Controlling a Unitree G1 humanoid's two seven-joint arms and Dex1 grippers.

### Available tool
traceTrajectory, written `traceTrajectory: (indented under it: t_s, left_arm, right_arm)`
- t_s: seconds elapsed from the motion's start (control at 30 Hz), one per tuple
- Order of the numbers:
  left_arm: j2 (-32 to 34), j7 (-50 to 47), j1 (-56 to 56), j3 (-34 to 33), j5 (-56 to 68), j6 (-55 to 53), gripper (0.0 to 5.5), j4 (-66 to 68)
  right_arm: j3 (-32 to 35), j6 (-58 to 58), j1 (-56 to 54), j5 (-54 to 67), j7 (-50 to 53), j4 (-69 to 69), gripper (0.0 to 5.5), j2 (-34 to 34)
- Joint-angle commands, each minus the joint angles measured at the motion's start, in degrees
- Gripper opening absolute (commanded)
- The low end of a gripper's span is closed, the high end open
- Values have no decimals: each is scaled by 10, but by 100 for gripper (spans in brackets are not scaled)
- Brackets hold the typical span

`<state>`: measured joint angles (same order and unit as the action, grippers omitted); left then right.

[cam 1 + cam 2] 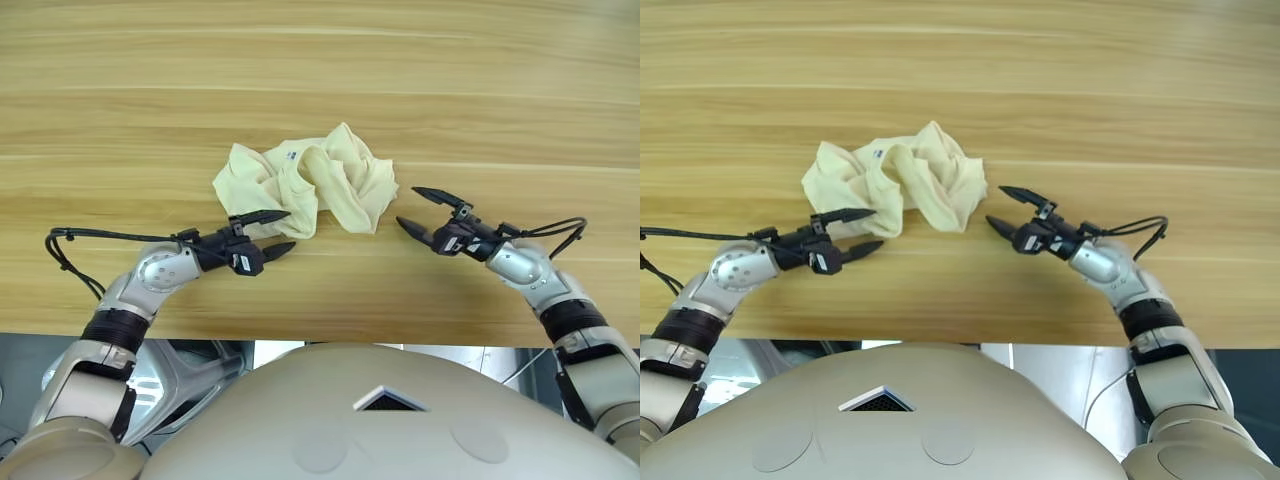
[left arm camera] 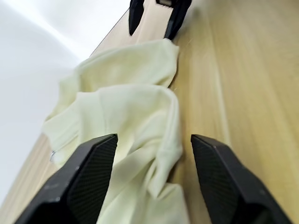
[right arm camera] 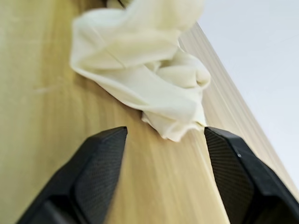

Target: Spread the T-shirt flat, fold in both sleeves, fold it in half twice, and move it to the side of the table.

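Note:
A pale yellow T-shirt (image 1: 305, 185) lies crumpled in a heap on the wooden table (image 1: 320, 70), a little in from the near edge. My left gripper (image 1: 283, 231) is open at the heap's near left edge, its upper finger tip against the cloth; in the left wrist view the T-shirt (image 2: 126, 121) lies between and beyond the fingers (image 2: 88, 177). My right gripper (image 1: 414, 208) is open just right of the heap, apart from it. In the right wrist view the T-shirt (image 3: 145, 70) lies ahead of the fingers (image 3: 98, 172).
The table stretches wide and bare behind and to both sides of the heap. Its near edge (image 1: 320, 340) runs just below both arms. Cables (image 1: 70, 255) loop off each wrist.

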<state>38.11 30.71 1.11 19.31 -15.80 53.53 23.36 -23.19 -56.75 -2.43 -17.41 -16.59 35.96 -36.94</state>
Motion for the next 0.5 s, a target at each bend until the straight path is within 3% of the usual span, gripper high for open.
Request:
traceTrajectory:
  t_s: [0.03,0.5]
  left_arm:
    - [-6,-22,-12,-8,-31,-15,293,5]
    - [4,3,7,21,-21,3,293,-10]
  right_arm:
    - [-52,40,52,-43,-66,7,307,-2]
    - [-100,51,53,-47,-89,-19,307,21]
